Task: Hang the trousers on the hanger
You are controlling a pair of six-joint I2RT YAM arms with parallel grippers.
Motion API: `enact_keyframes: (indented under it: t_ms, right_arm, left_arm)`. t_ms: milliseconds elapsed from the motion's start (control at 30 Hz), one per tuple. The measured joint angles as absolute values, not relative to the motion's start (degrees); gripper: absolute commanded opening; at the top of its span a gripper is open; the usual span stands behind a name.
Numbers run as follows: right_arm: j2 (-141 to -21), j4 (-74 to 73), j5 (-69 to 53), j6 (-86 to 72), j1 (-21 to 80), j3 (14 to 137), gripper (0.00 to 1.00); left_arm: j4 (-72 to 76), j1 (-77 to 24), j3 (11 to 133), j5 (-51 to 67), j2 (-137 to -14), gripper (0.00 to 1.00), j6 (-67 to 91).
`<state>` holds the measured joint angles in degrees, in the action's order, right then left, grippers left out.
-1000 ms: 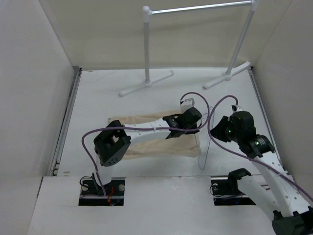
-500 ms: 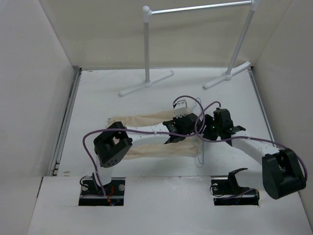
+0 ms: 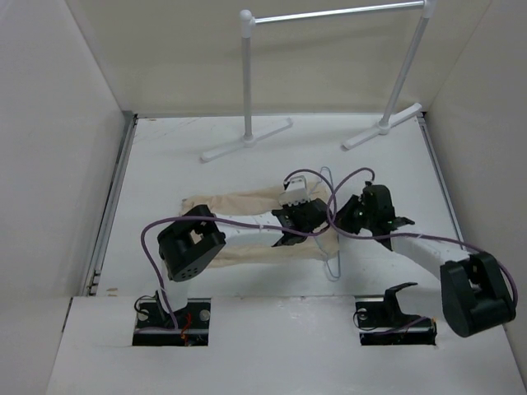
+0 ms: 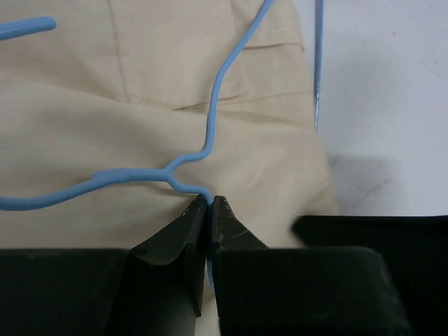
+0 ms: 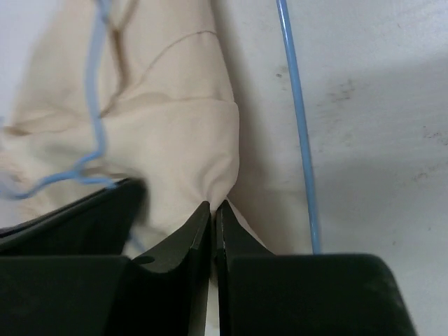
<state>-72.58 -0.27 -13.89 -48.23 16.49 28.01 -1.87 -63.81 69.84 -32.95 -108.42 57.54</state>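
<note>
Swung in from the right since a second ago, the right gripper (image 5: 213,207) is now set at the right end of the trousers (image 3: 239,202), and its jaws are clenched on a raised fold of the soft, wrinkled beige cloth. The trousers are spread flat across the middle of the white table (image 3: 181,156), and the hanger (image 4: 210,133), a thin pale blue wire, is laid over their right end with one straight side on the bare tabletop. The left gripper (image 4: 210,203) is clamped on that wire just beside the point where it forks, its jaws all but touching.
</note>
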Motion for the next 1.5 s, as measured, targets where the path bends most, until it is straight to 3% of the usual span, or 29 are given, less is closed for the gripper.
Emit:
enact_keyframes:
  t_ms: [300, 600, 867, 933, 1100, 1167, 1333, 1500]
  right_arm:
    - [-58.48, -4.67, -14.63, -51.24, 10.0, 28.03, 0.09]
    - [-59.02, -7.31, -13.93, -51.18, 7.86, 26.81, 0.11]
    - [-62.41, -7.25, -12.45, -50.94, 7.97, 25.39, 0.15]
    - [-63.16, -7.18, -12.19, -50.78, 8.01, 25.32, 0.22]
    - [-63.0, -7.55, -10.87, -50.7, 8.73, 25.28, 0.56]
    - [-61.21, -8.93, -10.39, -50.37, 9.17, 25.3, 0.66]
    - [-50.22, -18.31, -8.78, -48.69, 11.14, 28.97, 0.75]
    - [-39.09, -24.73, -7.25, -45.95, 16.73, 42.83, 0.74]
  left_arm:
    - [-2.66, -59.64, 58.35, -34.7, -96.86, 0.01, 57.41]
    - [-8.1, -53.23, 45.3, -36.01, -80.44, 0.01, 55.31]
    - [-8.29, -55.61, 48.12, -36.23, -81.34, 0.01, 49.74]
    - [-8.27, -56.66, 50.48, -36.53, -82.26, 0.01, 47.48]
    - [-10.68, -58.08, 56.29, -38.61, -82.83, 0.01, 41.54]
    - [-12.88, -58.48, 59.51, -39.4, -82.83, 0.01, 39.11]
    - [-19.53, -60.1, 70.41, -40.27, -82.81, 0.01, 33.17]
    - [-27.18, -62.54, 87.02, -40.29, -82.81, 0.02, 26.02]
